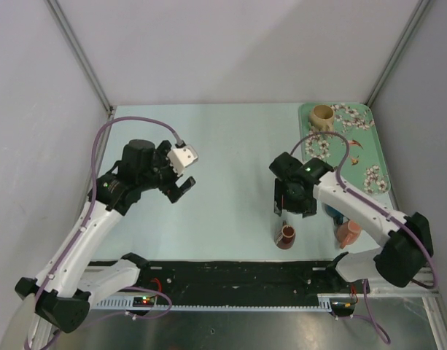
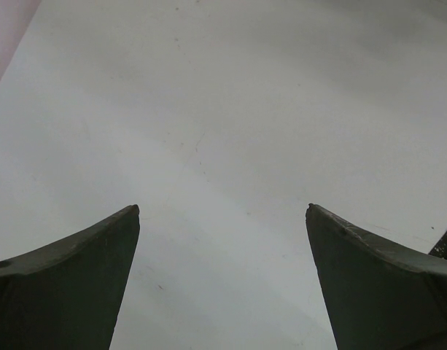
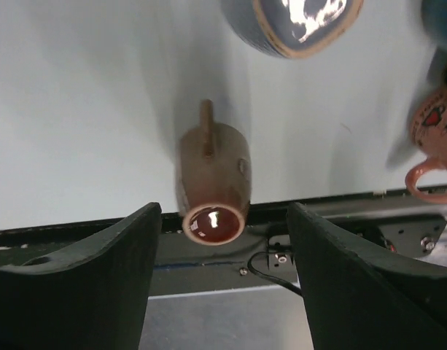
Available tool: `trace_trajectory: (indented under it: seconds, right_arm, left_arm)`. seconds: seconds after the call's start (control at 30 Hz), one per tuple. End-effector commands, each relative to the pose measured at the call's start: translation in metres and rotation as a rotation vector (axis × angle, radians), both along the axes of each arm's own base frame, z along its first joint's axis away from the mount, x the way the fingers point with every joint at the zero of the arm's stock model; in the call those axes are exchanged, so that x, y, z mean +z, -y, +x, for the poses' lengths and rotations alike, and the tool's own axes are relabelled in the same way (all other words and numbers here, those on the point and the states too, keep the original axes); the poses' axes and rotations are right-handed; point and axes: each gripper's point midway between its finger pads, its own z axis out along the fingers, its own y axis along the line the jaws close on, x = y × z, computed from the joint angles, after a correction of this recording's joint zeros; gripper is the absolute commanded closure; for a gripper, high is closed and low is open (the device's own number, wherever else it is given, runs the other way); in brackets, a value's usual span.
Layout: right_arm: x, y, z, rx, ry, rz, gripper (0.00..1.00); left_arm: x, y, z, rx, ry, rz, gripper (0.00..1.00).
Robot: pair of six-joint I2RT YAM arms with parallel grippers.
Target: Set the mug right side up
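**Both Arms Reached Out, Fingers Parted**

The left arm rose from its base and bent inward at the elbow. The left gripper pointed toward the middle, its fingers spread wide and gripping nothing. The right arm stretched leftward from its base with the wrist tipped downward. The right gripper likewise held its fingers wide apart, clamped on nothing.

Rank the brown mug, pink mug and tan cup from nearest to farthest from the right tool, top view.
1. Brown mug, just past the right tool, at the near edge.
2. Pink mug, farther right along the near edge.
3. Tan cup, far back on the tray.
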Motion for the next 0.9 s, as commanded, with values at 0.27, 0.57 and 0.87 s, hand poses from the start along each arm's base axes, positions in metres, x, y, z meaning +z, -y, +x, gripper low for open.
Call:
trace_trajectory:
  seconds: [0.27,0.57,0.87]
  right_arm:
    - [-0.067,-0.012,-0.015,-0.056,-0.286,0.013,0.29]
    - [-0.103,-0.002,-0.013,-0.033,-0.404,-0.054,0.47]
    - [-0.106,-0.013,-0.014,0.021,-0.425,-0.003,0.98]
  left_arm:
    - [-0.008,0.005,-0.021,-0.071,0.026,0.0,0.0]
    - [-0.008,0.003,-0.023,-0.068,0.038,0.006,0.0]
    - [-0.004,-0.001,-0.018,-0.054,0.062,0.031,0.0]
